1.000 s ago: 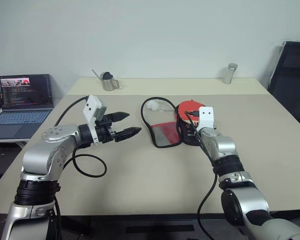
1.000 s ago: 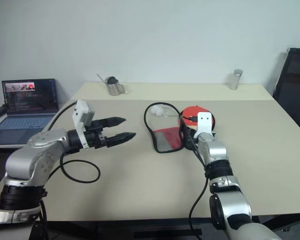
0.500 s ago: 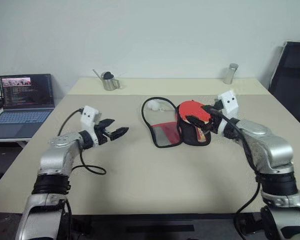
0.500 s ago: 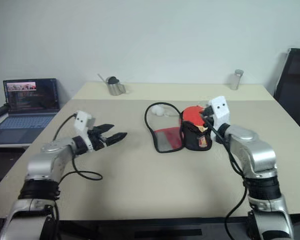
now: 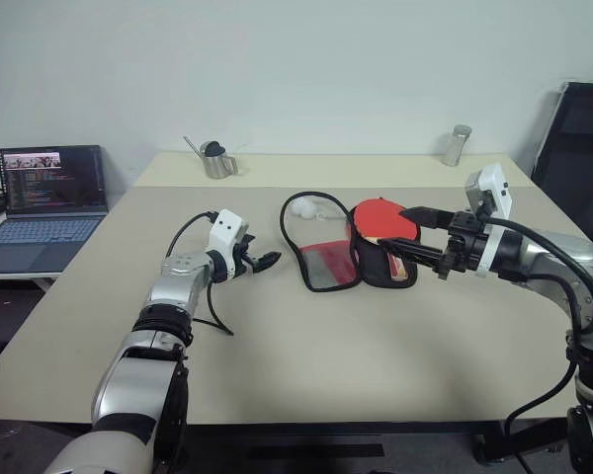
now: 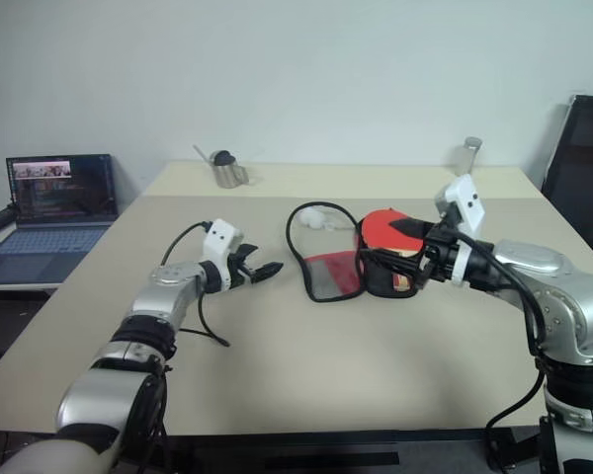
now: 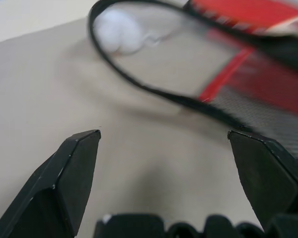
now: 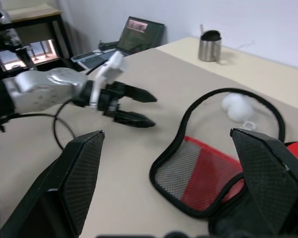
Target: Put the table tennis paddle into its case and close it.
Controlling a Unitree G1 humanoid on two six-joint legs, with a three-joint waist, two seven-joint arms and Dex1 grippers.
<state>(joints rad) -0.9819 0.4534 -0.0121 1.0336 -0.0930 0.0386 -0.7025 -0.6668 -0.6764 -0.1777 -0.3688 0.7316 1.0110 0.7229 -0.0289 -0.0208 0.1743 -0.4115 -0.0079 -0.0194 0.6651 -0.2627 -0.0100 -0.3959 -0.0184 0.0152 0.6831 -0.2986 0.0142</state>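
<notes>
Head views: we see flat paddle-shaped fabric case lying unzipped at middle of beige table, black zip edge looping, red panel and black mesh visible. Round red-faced table tennis paddle sits partly inside its right half. Left gripper wide open, empty, just left of case. Right gripper wide open, empty, above paddle.

Left wrist view: we see black fingers spread, case rim ahead, white ball inside loop.

Right wrist view: we see mesh and red panel of case between spread fingers.

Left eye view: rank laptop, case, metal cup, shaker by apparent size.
1. laptop and case: look alike in extent, and the case is nearer, so unranked.
2. metal cup
3. shaker, smallest; both stand at the far edge.
</notes>
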